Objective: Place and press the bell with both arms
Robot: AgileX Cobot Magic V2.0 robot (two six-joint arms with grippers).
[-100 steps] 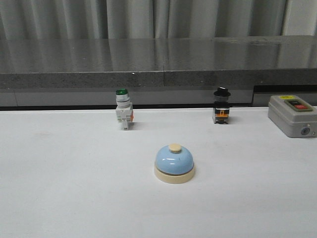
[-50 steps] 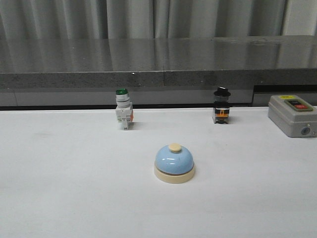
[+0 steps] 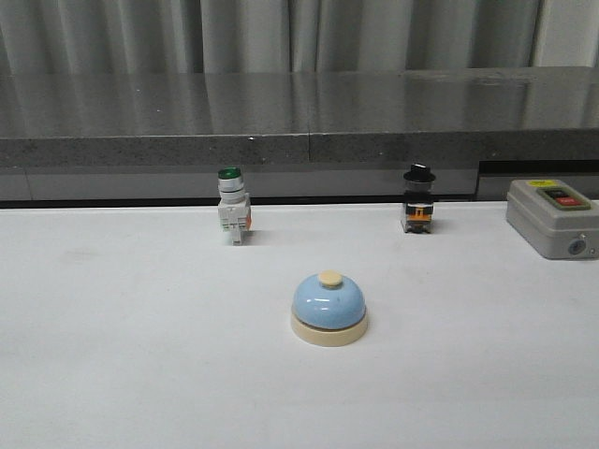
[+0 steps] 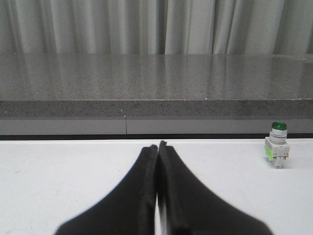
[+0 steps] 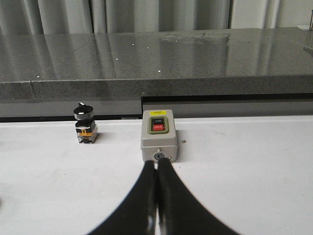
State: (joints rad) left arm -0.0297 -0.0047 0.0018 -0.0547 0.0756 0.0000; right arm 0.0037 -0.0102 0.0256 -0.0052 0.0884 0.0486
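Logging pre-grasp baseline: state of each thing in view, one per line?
bell: upright on the table, untouched, no gripper near
left gripper: shut, empty
right gripper: shut, empty
green-capped switch: standing upright
black-knob switch: standing upright
grey button box: resting flat, buttons facing up

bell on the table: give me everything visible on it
The bell is a small dome, glossy light blue with a highlight on its front, seated on a wider cream round base, with a cream button on top. It stands upright on the white table, near the middle, nearer the camera than the row of switches. Nothing touches it but the table; no gripper shows in the front view. Only a sliver of its edge appears in the right wrist view, at the left edge, and none of it in the left wrist view.
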